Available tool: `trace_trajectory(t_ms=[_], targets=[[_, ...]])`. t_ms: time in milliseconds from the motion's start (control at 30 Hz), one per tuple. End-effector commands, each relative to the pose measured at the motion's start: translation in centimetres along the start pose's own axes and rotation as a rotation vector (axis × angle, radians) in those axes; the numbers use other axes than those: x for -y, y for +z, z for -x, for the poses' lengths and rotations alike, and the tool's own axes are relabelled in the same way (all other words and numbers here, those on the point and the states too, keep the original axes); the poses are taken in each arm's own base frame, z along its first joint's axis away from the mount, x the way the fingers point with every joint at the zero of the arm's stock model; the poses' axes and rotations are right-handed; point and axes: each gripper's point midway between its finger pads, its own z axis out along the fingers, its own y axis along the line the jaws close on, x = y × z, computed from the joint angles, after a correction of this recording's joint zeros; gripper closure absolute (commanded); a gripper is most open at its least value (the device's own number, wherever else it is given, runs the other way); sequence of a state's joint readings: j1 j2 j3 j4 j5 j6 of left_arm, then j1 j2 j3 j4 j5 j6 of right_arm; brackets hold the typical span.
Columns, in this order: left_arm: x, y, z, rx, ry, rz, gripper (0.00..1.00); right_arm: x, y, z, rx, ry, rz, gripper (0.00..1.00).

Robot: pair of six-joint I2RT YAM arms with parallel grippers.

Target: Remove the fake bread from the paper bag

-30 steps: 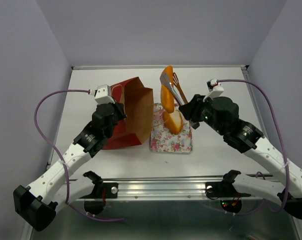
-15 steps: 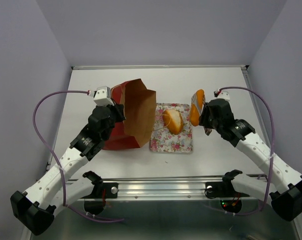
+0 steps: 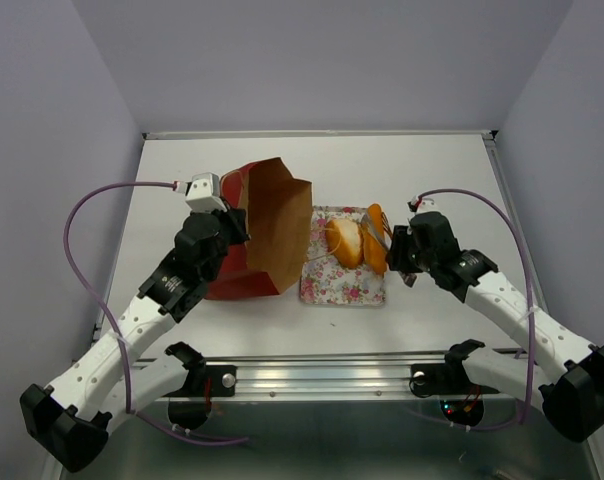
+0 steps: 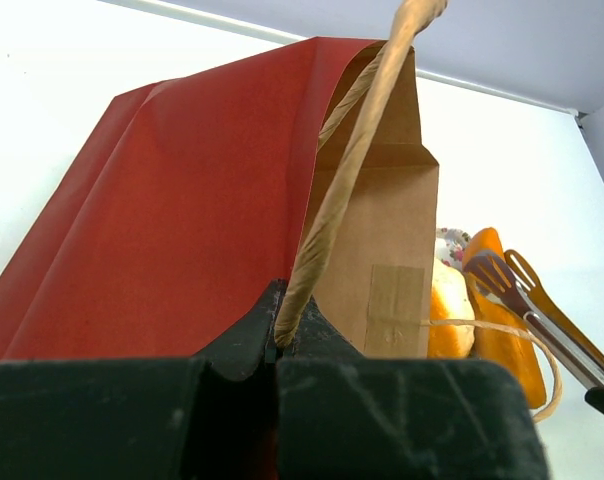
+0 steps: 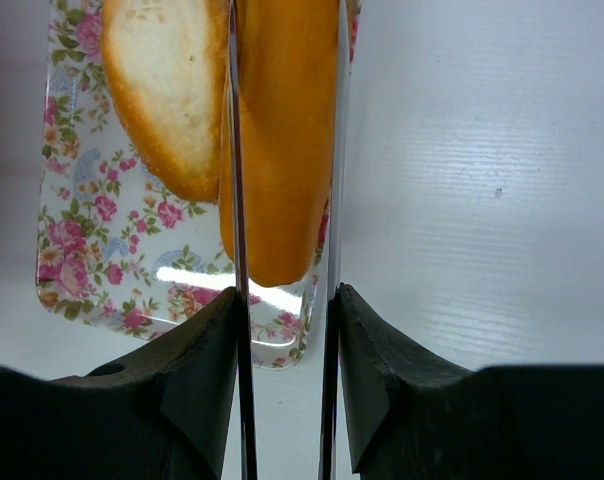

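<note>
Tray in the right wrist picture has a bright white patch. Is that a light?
Right wrist view: yes, glare from a light on the glossy tray, by the bread in the tongs. Left wrist view: the left gripper on the bag's cord looks dark, blurry.

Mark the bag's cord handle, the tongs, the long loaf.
cord handle point(image 4: 334, 200), left wrist view, middle of the cord.
tongs point(image 4: 492, 275), left wrist view, slotted head.
long loaf point(image 5: 282, 150), right wrist view, middle of crust.
</note>
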State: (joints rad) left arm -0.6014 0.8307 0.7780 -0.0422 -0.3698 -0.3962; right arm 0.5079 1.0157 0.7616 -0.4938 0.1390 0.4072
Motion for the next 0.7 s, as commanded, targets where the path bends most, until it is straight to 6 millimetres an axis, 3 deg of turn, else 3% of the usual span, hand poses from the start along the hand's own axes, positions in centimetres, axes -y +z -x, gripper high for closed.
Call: trace_trajectory(t_ms=[0, 167, 367, 500, 667], targets=[[-0.1, -0.7, 1.3, 0.054, -0.009, -0.001, 1.00, -2.8, -0.3, 2.4, 0.083, -0.022, 0.143, 0.99], [-0.4, -0.9, 1.1, 0.052, -0.011, 0.007, 1.00, -3.3, -0.7, 3.2, 0.100, -0.024, 0.157, 0.98], [-0.6, -1.1, 1.3, 0.055, -0.019, 0.014, 1.00, -2.9, 0.9, 1.6, 0.031, 0.006, 0.129, 0.94], [-0.6, -1.2, 1.4, 0.058, -0.020, 0.014, 1.00, -1.1, 1.2, 1.7, 0.056, 0.052, 0.022, 0.76], [-0.6, -1.1, 1.6, 0.061, -0.024, 0.017, 1.00, -1.1, 0.7, 2.2, 0.072, 0.062, 0.020, 0.58]])
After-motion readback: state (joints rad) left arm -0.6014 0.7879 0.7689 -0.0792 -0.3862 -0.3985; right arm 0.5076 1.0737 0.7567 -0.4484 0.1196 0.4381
